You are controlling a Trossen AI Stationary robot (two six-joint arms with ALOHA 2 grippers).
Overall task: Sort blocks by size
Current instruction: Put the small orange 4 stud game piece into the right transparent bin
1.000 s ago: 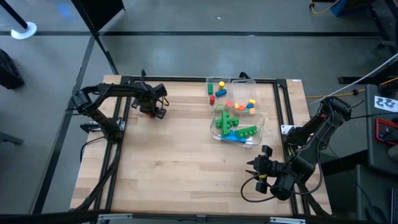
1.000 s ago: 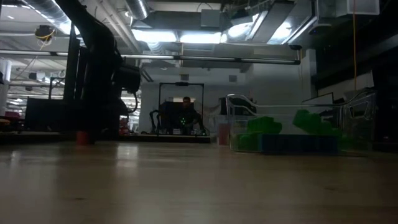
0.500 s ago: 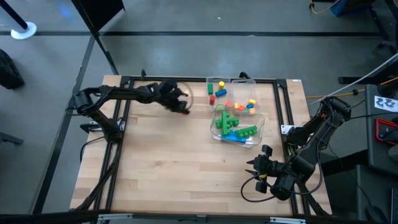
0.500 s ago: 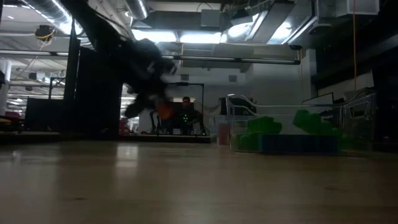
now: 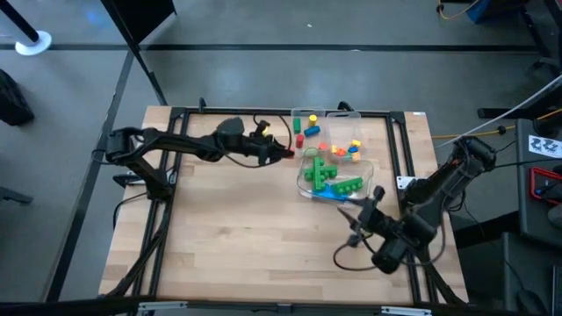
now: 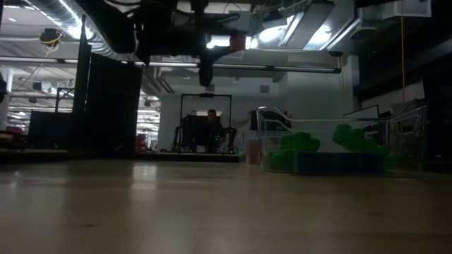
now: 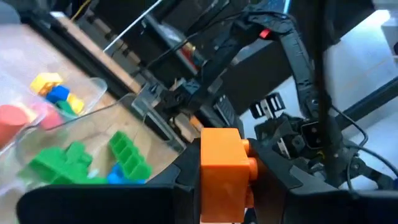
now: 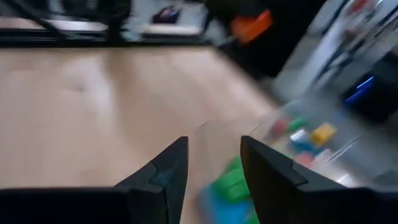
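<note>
My left gripper (image 5: pixel 287 153) reaches from the table's left toward the clear tray (image 5: pixel 363 183). It is shut on an orange brick (image 7: pixel 221 175), which also shows high up in the low view (image 6: pixel 237 42). The tray holds green bars (image 5: pixel 323 168) and a blue brick (image 5: pixel 336 191). Small green, yellow, red and blue blocks (image 5: pixel 306 128) lie toward the far edge, and more small ones (image 5: pixel 344 149) lie just beyond the green bars. My right gripper (image 5: pixel 356 217) is open and empty (image 8: pixel 214 163), near the tray's near side. My left gripper pinches the orange brick by two opposite sides (image 7: pixel 204 180) between its two fingers. The fingers come roughly level from the table's left. The brick is lifted clear of the table, and its studs (image 7: pixel 251 165) face one finger.
A dark metal frame (image 5: pixel 399 149) runs along the table's edges. The broad wooden top (image 5: pixel 237 228) on the near left is bare. Cables (image 5: pixel 347 259) loop beside the right arm. A person sits far off in the room behind (image 6: pixel 210 127).
My left gripper has swung fast from the far left toward the table's right and risen, carrying the orange brick up to the tray's left side. My right gripper has moved from the near right corner toward the tray.
</note>
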